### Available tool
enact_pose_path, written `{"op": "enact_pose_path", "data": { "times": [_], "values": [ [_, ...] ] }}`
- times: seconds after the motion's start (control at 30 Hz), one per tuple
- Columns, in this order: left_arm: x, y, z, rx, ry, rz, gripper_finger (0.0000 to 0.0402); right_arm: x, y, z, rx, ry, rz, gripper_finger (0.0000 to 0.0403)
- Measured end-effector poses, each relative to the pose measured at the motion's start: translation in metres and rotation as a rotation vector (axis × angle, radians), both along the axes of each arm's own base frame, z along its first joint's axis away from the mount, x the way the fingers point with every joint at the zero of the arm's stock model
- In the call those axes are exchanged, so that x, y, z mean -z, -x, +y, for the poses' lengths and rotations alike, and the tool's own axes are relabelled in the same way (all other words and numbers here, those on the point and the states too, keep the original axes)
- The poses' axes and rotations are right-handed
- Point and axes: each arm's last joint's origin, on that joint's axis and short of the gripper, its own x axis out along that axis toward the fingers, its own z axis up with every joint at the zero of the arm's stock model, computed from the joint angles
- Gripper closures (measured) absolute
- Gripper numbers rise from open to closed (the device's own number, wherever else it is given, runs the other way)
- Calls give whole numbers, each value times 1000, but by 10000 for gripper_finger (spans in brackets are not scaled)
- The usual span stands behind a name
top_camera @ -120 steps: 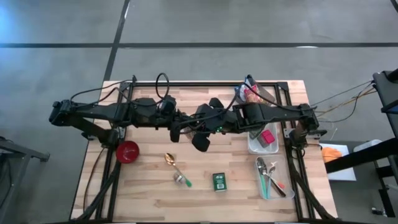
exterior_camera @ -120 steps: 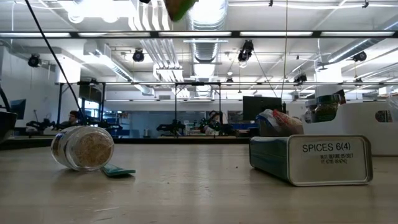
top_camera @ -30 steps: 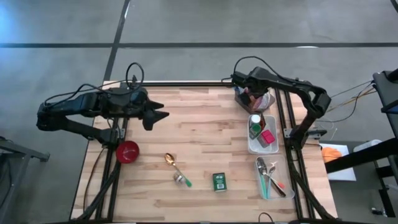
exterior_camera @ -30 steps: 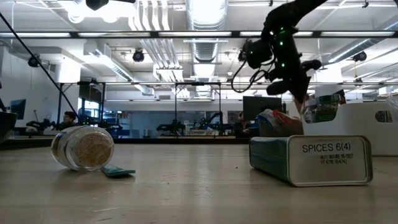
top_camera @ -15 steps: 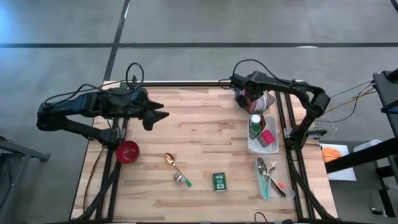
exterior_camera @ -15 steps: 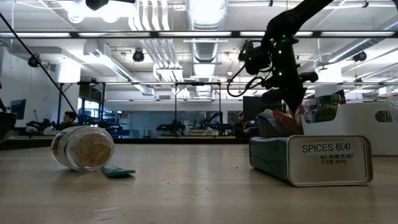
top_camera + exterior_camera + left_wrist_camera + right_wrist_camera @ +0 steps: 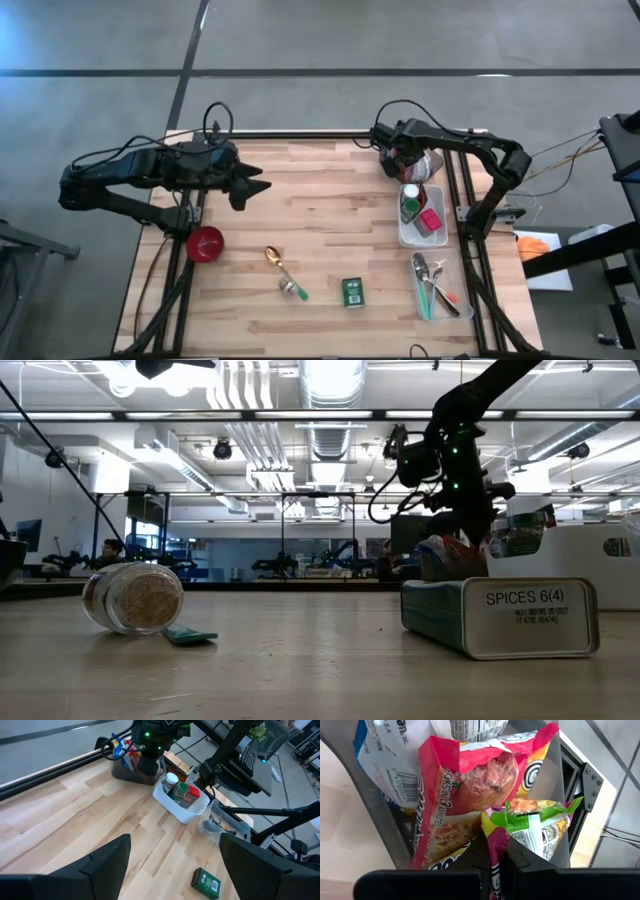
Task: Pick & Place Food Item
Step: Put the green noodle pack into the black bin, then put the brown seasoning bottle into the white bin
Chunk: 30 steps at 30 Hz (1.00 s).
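Observation:
A dark bin [image 7: 418, 160] of snack packets stands at the table's far right corner and also shows in the left wrist view [image 7: 131, 771]. My right gripper [image 7: 492, 856] reaches down into it, shut on a pink packet with a green top [image 7: 527, 827]. Beside that packet sit a red noodle packet [image 7: 455, 795] and a white-and-blue bag [image 7: 385, 755]. From the high view my right gripper [image 7: 394, 160] is over the bin's left part. My left gripper [image 7: 258, 186] hovers open over the table's far left, with nothing between its fingers [image 7: 107, 862]. My right gripper pinches the pink packet's near edge [image 7: 496, 851] between its two fingers, coming from above and slanting down. The packet stands upright ahead of the fingers, among the other packets in the bin. Whether its bottom rests on anything is hidden.
A white tray [image 7: 408, 236] with bottles and a clear tray [image 7: 448, 262] of cutlery line the right edge. A green spice tin [image 7: 352, 291], a lying jar [image 7: 291, 289], a gold spoon [image 7: 273, 257] and a red bowl [image 7: 205, 243] lie on the near half.
My right gripper has sunk toward the dark bin, tipping a little more downward, and is now shut on the packet, which has gone down with it.

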Motion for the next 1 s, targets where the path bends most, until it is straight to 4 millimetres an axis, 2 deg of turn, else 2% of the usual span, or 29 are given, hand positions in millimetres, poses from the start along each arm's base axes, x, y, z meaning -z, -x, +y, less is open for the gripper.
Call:
{"op": "enact_pose_path", "data": {
  "times": [0.3,0.57,0.67,0.9,1.0],
  "values": [
    [0,0,0,0,0,0,94,3,2,2,2,-11,-1,394],
    [3,2,0,-3,6,34,94,-15,-4,2,-18,-93,-74,384],
    [3,2,0,-4,9,38,94,-19,-4,1,-30,-108,-82,349],
    [6,4,0,-2,18,70,94,-27,-3,2,-24,-120,-57,236],
    [9,5,-1,16,53,104,94,-33,-2,2,-20,-128,-41,203]
  ]
}}
